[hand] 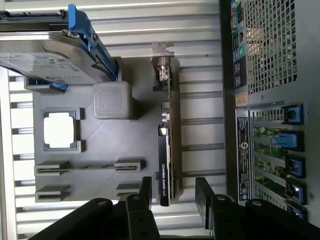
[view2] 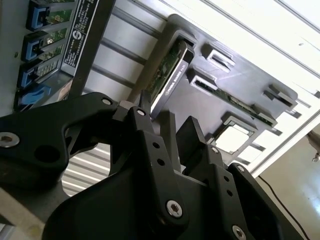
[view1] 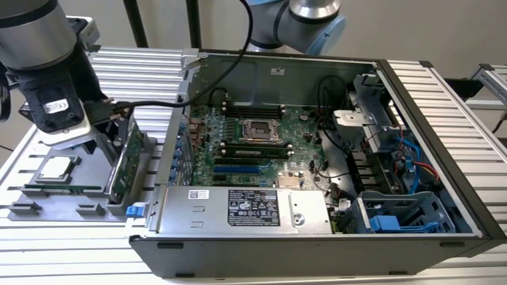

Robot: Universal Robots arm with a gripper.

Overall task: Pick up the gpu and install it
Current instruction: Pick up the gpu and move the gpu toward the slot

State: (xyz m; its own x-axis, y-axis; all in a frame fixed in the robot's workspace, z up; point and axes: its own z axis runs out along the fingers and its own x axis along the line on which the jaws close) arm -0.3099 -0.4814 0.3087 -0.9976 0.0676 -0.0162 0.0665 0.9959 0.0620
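The gpu (view1: 125,163) stands on its edge in a slot of the grey holder (view1: 59,208), at the exterior view's left, just outside the open computer case (view1: 443,178). The first wrist view shows the gpu (hand: 167,140) edge-on, with its silver bracket (hand: 162,65) at the far end. My gripper (hand: 175,192) is open and straddles the near end of the card. One finger (hand: 145,192) stands on each side, with a gap to the board. In the second wrist view the gripper (view2: 179,132) hangs just short of the gpu (view2: 170,75).
The holder (hand: 130,135) also carries a silver hard drive with blue rails (hand: 50,55), a processor (hand: 60,130) and a memory stick (view1: 63,189). The case wall (hand: 270,50) runs close beside the gpu. Inside lie the motherboard (view1: 246,148) and its blue slots (view1: 237,169).
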